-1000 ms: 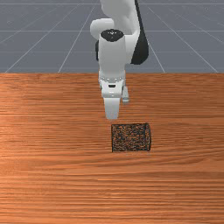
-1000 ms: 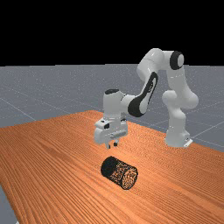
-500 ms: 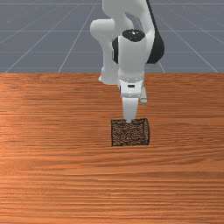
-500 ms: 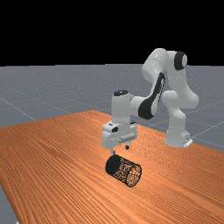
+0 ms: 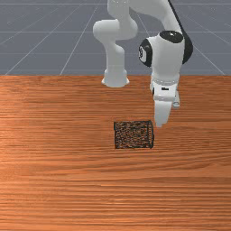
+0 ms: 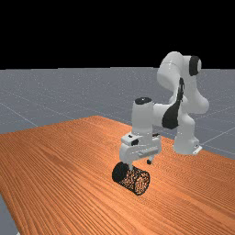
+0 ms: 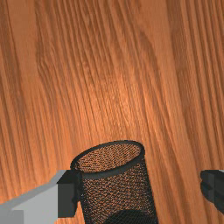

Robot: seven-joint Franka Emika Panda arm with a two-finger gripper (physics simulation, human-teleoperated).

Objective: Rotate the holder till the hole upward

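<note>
Claw stands wide, the holder lying on its side with its rim just beside one finger.

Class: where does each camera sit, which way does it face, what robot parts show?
Front view: across the table, facing the arm and down onto the holder.
Far view: farther off, looking across at the whole arm.
Wrist view: above the fingers, looking down past both at the holder's open rim.
Front and far share the arm's base and holder.

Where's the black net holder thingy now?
The holder lies on its side on the table, near the front view's middle; the far view shows it just below the open gripper.
</note>
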